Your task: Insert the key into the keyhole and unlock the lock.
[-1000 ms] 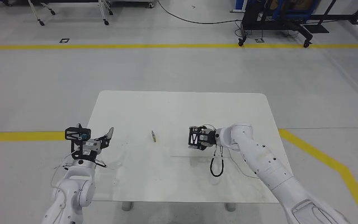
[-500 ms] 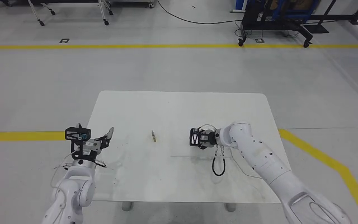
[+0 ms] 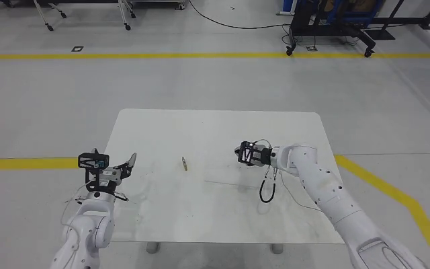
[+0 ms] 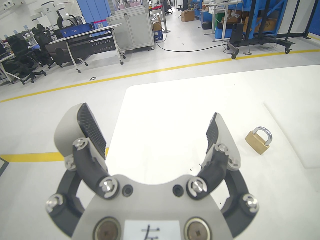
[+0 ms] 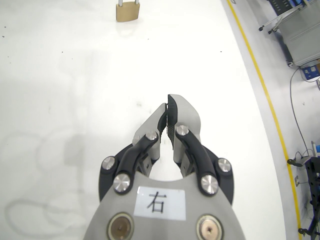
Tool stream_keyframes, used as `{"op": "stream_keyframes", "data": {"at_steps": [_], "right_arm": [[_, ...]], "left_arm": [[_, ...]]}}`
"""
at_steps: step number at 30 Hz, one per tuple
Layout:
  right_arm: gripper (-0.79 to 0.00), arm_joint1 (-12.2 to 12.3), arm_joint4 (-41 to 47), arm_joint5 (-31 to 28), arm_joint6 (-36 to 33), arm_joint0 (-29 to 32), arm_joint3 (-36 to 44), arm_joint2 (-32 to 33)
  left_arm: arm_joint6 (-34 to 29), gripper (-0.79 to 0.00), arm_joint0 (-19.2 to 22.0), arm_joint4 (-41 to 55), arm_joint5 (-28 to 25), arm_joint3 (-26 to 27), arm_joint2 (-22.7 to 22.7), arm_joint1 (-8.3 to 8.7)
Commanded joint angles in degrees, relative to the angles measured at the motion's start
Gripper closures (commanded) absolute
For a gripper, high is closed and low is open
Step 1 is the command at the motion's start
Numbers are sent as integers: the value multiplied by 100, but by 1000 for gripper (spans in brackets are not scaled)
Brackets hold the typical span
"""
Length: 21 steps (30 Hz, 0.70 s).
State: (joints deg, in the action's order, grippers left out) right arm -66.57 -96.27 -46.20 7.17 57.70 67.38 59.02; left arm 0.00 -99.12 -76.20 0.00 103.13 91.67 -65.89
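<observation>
A brass padlock [image 3: 184,163] with a silver shackle lies on the white table [image 3: 201,128], also seen in the left wrist view [image 4: 258,142] and the right wrist view [image 5: 127,9]. My right gripper [image 3: 243,153] hovers right of the padlock, pointing at it, and is shut [image 5: 168,101]. Its pads are pressed together and no key shows between them. My left gripper [image 3: 114,161] hangs at the table's left edge, open and holding nothing [image 4: 150,113], with the padlock to its right.
A black cable loop [image 3: 267,191] hangs from the right arm over the table's right half. A thin pale sheet [image 4: 300,136] lies flat on the table beyond the padlock. Yellow floor lines run past the table.
My right gripper has drawn back to the right and slightly toward the far side, away from the padlock, and has closed. The left arm and the padlock have not moved.
</observation>
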Motion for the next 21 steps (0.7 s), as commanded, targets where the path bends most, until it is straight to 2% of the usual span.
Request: {"op": "stream_keyframes", "data": {"at_steps": [1,6,19,21], "right_arm": [[0,33,153,37,147,109,117,146],[0,42,934,-185,726,253,-84,338],[0,42,934,-185,726,253,-84,338],[0,40,945,-139,719,265,-83,340]], "left_arm": [[0,-785,0,0,0,0,0,0],[0,-785,0,0,0,0,0,0],[0,-785,0,0,0,0,0,0],[235,-785,31,608,-80,138,-15,-37]]}}
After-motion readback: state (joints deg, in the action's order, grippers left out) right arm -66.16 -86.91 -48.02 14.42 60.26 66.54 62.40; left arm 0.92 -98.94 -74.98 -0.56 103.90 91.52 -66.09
